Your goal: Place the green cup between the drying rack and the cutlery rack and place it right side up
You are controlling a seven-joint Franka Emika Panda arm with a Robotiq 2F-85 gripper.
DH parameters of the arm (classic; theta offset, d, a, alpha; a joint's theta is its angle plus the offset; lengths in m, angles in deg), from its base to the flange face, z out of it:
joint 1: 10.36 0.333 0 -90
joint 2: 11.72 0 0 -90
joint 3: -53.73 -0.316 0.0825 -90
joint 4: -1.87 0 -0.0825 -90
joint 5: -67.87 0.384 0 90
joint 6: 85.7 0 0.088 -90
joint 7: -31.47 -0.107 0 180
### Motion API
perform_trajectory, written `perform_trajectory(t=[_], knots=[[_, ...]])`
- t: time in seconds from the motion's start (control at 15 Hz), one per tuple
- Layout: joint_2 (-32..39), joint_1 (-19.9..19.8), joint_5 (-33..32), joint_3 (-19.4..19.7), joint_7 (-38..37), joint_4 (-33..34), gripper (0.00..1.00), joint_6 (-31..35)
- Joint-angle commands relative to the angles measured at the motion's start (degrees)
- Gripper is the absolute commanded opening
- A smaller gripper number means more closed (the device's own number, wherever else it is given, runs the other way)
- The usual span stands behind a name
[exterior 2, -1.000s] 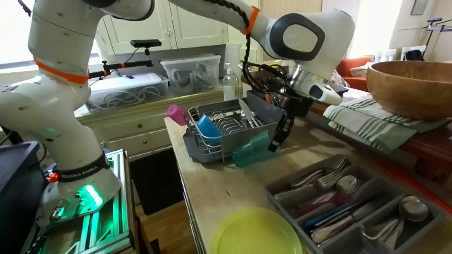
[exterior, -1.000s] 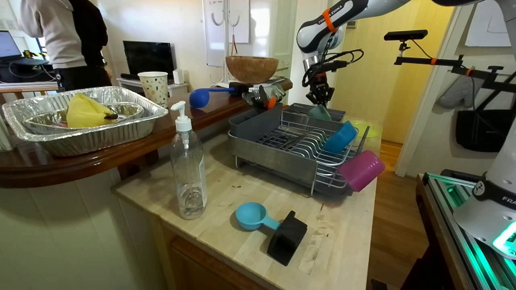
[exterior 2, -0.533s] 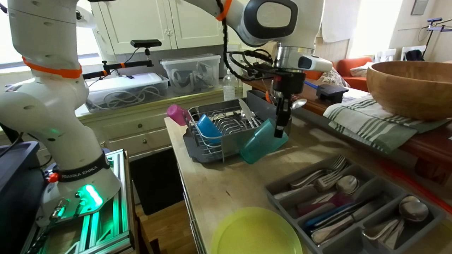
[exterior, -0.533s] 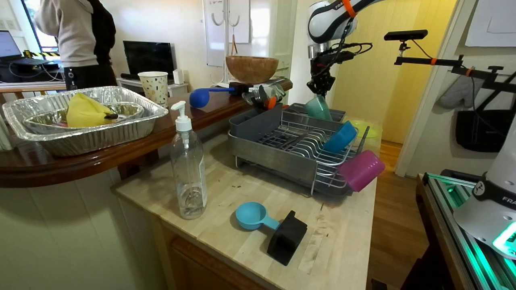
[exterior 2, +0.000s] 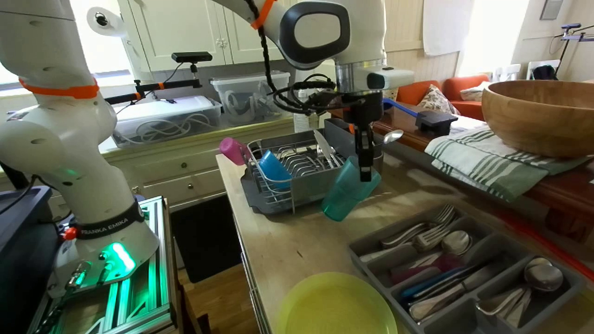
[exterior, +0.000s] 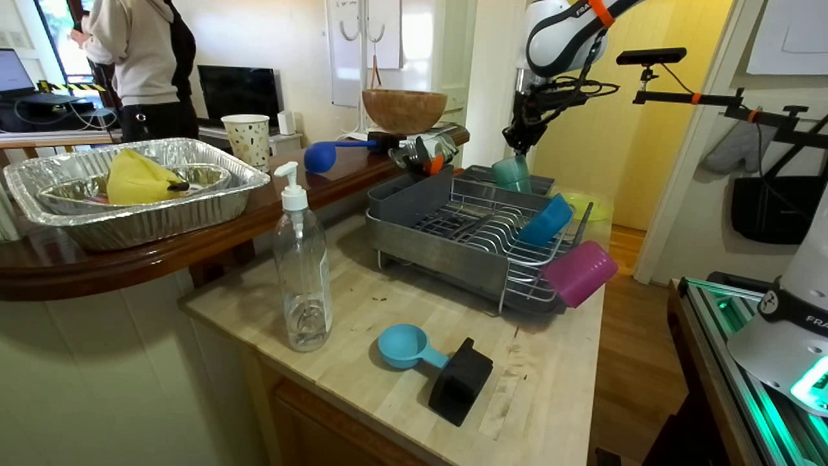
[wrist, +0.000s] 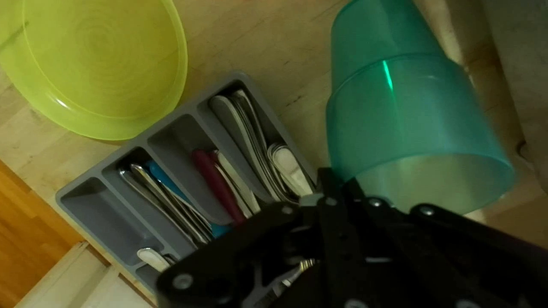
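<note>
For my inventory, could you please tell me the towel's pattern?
The towel is white with green stripes, clearest in an exterior view.

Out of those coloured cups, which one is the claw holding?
The teal-green cup: the claw pinches its rim, while the blue cup and magenta cup rest on the drying rack.

Glaring white at the window [exterior 2: 103, 55]; glinting in a streak along the green cup [wrist: 411, 107]; running dim in the wrist view, perhaps blurring slightly.
</note>
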Motion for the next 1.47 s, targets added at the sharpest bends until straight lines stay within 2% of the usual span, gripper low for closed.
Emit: perform_trajectory(t=[0.0,0.33,0.8,1.13,1.4], knots=[[-5.33,-0.27,-1.45,0.36,1.86,-7.5,0.01,7.9],[-6.16,-1.52,-0.73,1.36,4.11,-11.83,0.01,16.26],[-5.62,-1.94,3.39,1.19,6.68,-17.42,0.01,34.29],[-4.7,-2.0,8.99,-0.1,9.91,-20.29,0.01,39.24],[-4.61,-2.11,11.96,-0.48,11.87,-21.3,0.01,40.42]])
